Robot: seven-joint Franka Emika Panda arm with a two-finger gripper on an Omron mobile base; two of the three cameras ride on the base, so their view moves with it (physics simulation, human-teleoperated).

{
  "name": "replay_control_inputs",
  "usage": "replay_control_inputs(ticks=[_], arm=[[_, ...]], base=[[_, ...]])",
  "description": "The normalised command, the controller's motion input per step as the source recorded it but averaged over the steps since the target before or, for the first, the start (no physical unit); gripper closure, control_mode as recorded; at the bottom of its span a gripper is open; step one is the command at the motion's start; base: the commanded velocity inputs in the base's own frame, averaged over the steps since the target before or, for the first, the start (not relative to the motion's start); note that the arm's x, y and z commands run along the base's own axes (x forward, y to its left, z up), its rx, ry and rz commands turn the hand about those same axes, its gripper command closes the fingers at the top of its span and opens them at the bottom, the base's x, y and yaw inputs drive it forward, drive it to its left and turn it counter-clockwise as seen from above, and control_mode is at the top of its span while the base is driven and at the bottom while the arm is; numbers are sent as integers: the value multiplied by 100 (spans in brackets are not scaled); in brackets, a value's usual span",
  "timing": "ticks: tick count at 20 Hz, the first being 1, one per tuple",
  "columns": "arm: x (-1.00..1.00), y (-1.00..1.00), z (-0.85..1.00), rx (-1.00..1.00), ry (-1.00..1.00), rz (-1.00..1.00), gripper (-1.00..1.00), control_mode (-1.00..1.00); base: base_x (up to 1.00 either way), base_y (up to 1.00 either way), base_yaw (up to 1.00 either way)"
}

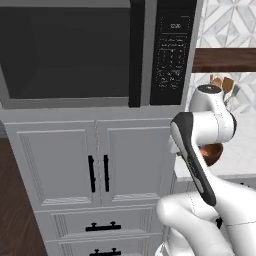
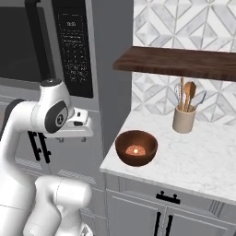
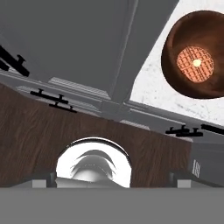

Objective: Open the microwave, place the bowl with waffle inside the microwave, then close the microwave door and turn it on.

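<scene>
The microwave sits built in above grey cabinets. The microwave door is closed, its black bar handle upright beside the keypad. On the white counter to the right stands the reddish-brown bowl, with a round waffle lying in it. From above, the hand view shows that bowl and waffle at the upper right. My gripper hangs open and empty, pointing down, in front of the cabinet below the keypad and left of the bowl. Its fingertips stand wide apart.
A beige utensil crock stands at the back of the counter, under a dark wooden shelf. Cabinet doors with black handles and drawers lie below the microwave. Wooden floor is underneath.
</scene>
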Motion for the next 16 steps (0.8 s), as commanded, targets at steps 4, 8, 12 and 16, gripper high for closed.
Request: replay_control_inputs(ticks=[4,8,12,16], arm=[[0,0,0,0,0,0,-100,100],[-5,-2,0,0,0,5,-100,-100],[-9,-7,9,16,-9,7,-100,-100],[0,0,35,28,-19,0,-100,-100]], base=[[-5,-20,28],[-7,-12,17],[0,0,0],[0,0,0]])
